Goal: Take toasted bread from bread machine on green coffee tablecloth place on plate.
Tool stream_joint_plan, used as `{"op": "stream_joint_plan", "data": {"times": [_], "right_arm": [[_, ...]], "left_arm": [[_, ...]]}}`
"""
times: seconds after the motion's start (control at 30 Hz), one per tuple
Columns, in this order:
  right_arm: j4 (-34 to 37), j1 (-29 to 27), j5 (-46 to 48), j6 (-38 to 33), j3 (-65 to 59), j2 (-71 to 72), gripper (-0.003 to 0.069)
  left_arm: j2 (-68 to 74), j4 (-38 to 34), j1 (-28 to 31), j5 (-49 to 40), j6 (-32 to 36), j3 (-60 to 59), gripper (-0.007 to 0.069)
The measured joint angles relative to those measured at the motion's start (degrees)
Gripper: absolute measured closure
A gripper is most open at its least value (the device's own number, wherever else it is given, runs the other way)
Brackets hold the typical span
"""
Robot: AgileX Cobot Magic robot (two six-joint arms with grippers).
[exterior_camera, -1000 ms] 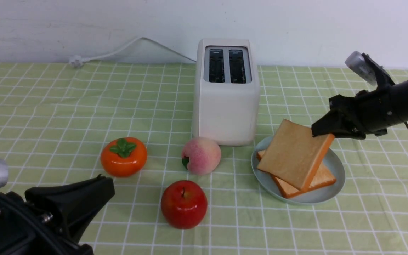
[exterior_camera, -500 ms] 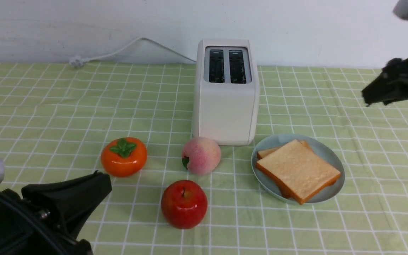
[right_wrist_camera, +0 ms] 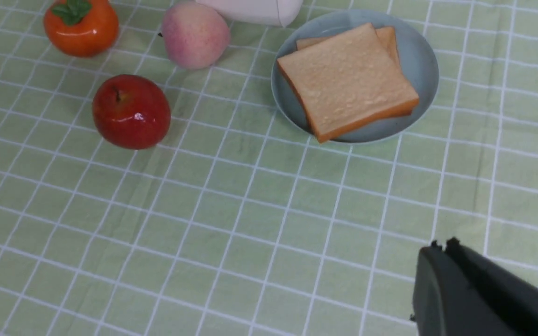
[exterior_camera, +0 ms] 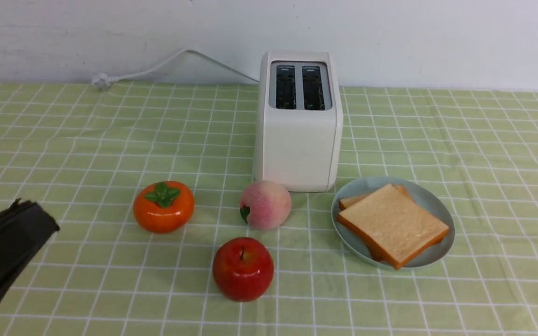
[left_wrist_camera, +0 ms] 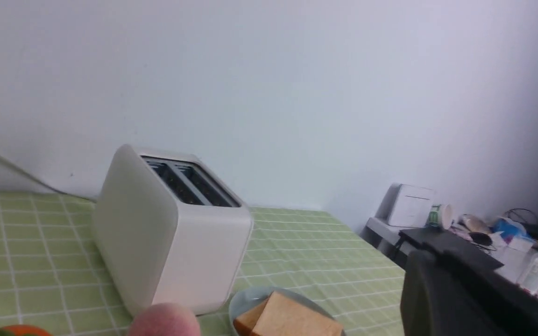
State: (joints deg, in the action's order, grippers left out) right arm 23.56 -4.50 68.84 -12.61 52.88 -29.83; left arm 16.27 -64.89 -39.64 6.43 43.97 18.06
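Two slices of toasted bread lie stacked flat on the pale blue-green plate, just right of the white bread machine, whose two dark slots look empty. The same stack and plate show in the right wrist view. Everything rests on the green coffee tablecloth. My left gripper is at the front left edge, shut and empty, far from the plate. My right gripper is out of the front view; its wrist view shows it shut, empty, above the cloth and well short of the plate.
An orange persimmon, a pink peach and a red apple sit in front of the bread machine. A white cord runs along the back wall. A side table with clutter stands beyond the cloth's right edge.
The right gripper let go of the upper slice, which settled flat on the lower one, then drew back to the right out of the front view and shut. The left arm pulled back to the left.
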Motion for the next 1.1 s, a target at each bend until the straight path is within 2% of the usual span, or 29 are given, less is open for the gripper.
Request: {"op": "stream_joint_plan", "data": {"times": [0.13, 0.3, 0.53, 0.7, 0.9, 1.03, 1.1], "right_arm": [[-1.1, 0.0, -1.1, 3.0, -6.3, 11.9, 0.0662], [-3.2, 0.0, -9.2, 8.7, -17.4, 25.0, 0.0661], [-1.9, 1.3, -22.0, 9.9, -27.2, 26.0, 0.0656], [-1.9, 6.7, -30.0, 10.0, -34.1, 26.0, 0.0652], [-1.6, 11.2, -33.5, 10.0, -37.8, 26.0, 0.0645], [-1.4, 11.4, -33.8, 10.0, -37.9, 26.0, 0.0641], [-3.9, 11.4, -35.3, 10.0, -37.9, 26.0, 0.0643]], "left_arm": [[-2.8, 0.0, 0.0, -1.7, 0.0, -2.8, 0.0628], [-4.1, 0.0, 0.0, -2.5, 0.0, -7.7, 0.0628], [-4.1, 0.0, 0.0, -3.4, 0.0, -10.1, 0.0626], [-4.1, 0.0, 0.0, -3.4, 0.0, -10.2, 0.0624], [-4.1, 0.0, 0.0, -3.4, 0.0, -10.2, 0.0620], [-4.1, 0.0, 0.0, -3.4, 0.0, -10.2, 0.0616], [-4.1, 0.0, 0.0, -3.4, 0.0, -10.2, 0.0613]]}}
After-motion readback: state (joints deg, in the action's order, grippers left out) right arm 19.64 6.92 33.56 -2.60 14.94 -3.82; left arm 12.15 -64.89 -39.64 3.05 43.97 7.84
